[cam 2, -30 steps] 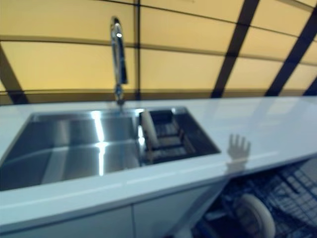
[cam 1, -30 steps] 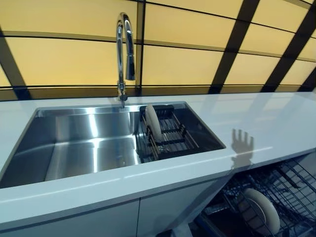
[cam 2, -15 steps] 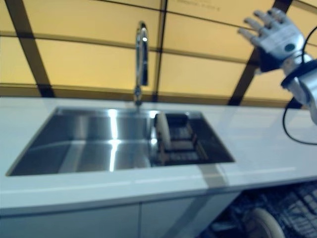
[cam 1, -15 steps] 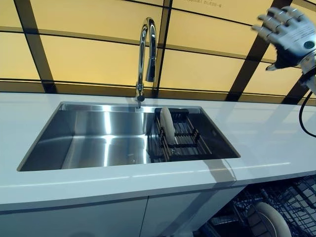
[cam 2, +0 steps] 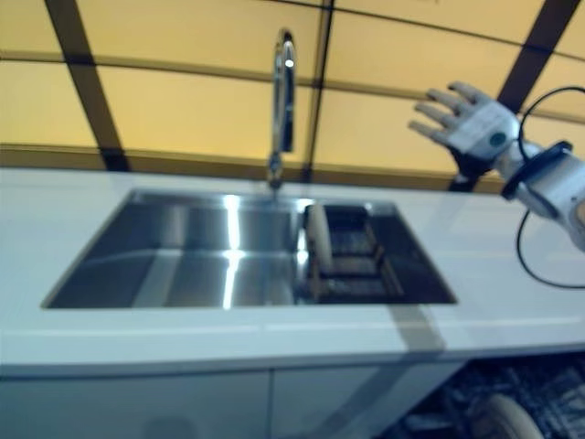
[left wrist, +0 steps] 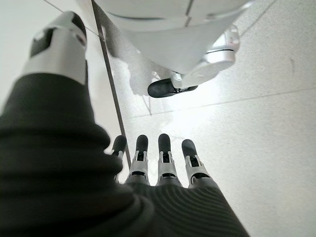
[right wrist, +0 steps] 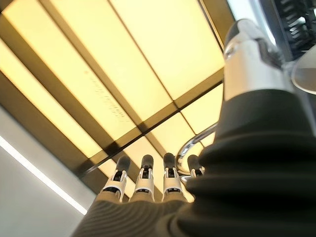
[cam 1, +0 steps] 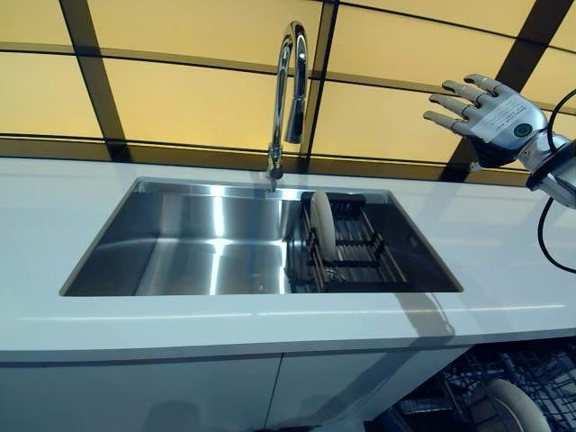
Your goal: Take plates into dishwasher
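A white plate [cam 1: 322,225] stands on edge in a dark wire rack [cam 1: 353,255] at the right end of the steel sink [cam 1: 207,243]. A second white plate [cam 1: 517,409] stands in the dishwasher rack [cam 1: 477,396] below the counter at the lower right. My right hand [cam 1: 490,112] is raised high over the counter right of the sink, open with fingers spread, holding nothing. In its wrist view my left hand [left wrist: 158,163] hangs low over the floor, fingers straight and empty.
A tall chrome faucet [cam 1: 290,90] rises behind the sink, just left of the rack. White countertop [cam 1: 54,216] runs along both sides of the sink. Yellow wall panels with dark strips stand behind. White cabinet doors [cam 1: 180,396] are below the counter.
The camera has swung, shifting the sink rightward in view. My right hand has come down into view and now sits lower and further left, toward the sink.
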